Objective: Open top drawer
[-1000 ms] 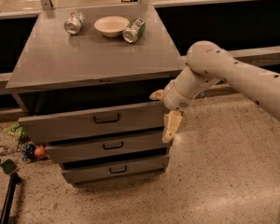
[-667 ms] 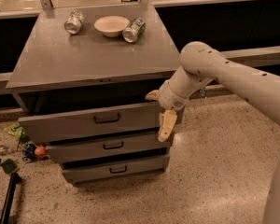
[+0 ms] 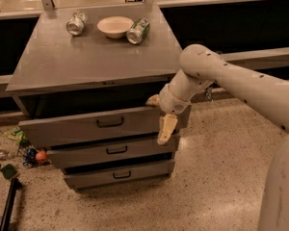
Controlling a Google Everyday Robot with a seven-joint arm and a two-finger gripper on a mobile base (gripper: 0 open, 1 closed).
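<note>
Top drawer (image 3: pixel 86 131), the wide grey metal front with a small black pull handle (image 3: pixel 110 122), stands partly pulled out from under the grey desk (image 3: pixel 86 61). It stretches leftward from the pincer, with a dark gap above its upper edge. The robot's tan-tipped pincer (image 3: pixel 164 125) sits at the drawer's right end, against the upper corner of the front and well to the right of the handle. It is still mostly open, not yet gripping the edge; whether it is closing cannot be told. Over the last second the pincer and the white arm (image 3: pixel 231 78) have slid slightly leftward along the front, while the drawer itself looks no further out than before. That suggests the pull is only about to start, so the task is probably only part done. Below and left of the pincer sit two narrower grey drawers (image 3: pixel 116 150). Up and behind it, on the desk, a white bowl (image 3: pixel 114 25) lies between a tipped silver can (image 3: pixel 76 23) and a tipped green can (image 3: pixel 137 30).
</note>
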